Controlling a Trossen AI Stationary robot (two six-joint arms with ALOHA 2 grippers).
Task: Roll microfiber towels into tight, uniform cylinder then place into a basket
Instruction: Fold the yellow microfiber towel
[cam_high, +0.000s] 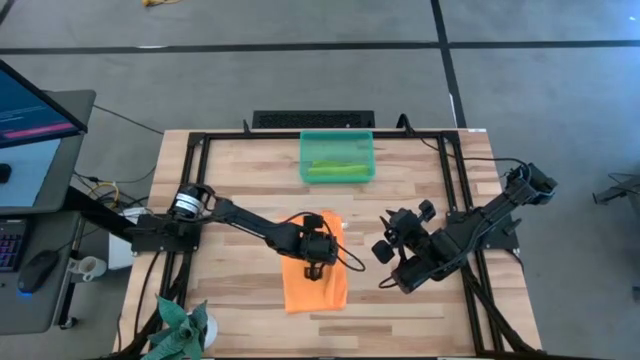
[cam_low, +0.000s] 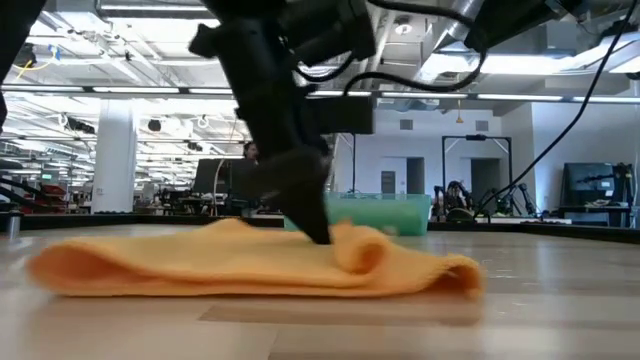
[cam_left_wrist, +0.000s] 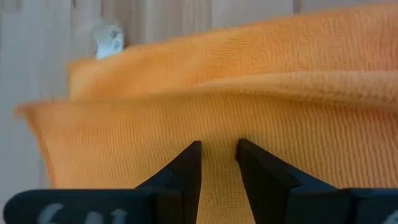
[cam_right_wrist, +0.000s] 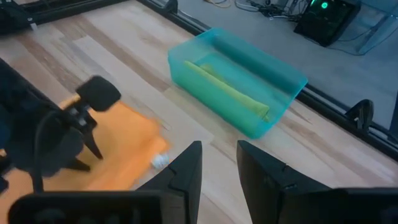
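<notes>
Soft and bright orange, the square microfiber towel (cam_low: 250, 265) lies nearest the low camera, folded over itself on the pale wooden bench (cam_high: 240, 180). One end of it makes a small rounded bump, like the start of a roll.

The left pincer (cam_high: 314, 268) comes down onto the orange towel near the middle of the bench. In its own wrist view, its two dark fingers (cam_left_wrist: 186, 174) stand with a thin gap between them, and orange cloth shows in that gap. The fingers press into the towel, but I cannot tell if they really pinch it.

The right pincer (cam_high: 384, 224) hangs just to the right of the orange towel, not touching it. Its fingers (cam_right_wrist: 186, 171) are a little apart and hold nothing; only bare wood shows between them.

The small see-through teal plastic basket (cam_high: 337, 140) sits at the back of the bench, well apart from the orange towel. Inside it lies the lime green microfiber towel (cam_high: 336, 168), rolled up into a long tube along the front wall.

A dark green spiky plant (cam_high: 180, 328) stands at the front left corner of the bench. A monitor with a blue screen (cam_high: 30, 105) shows off to the left.
</notes>
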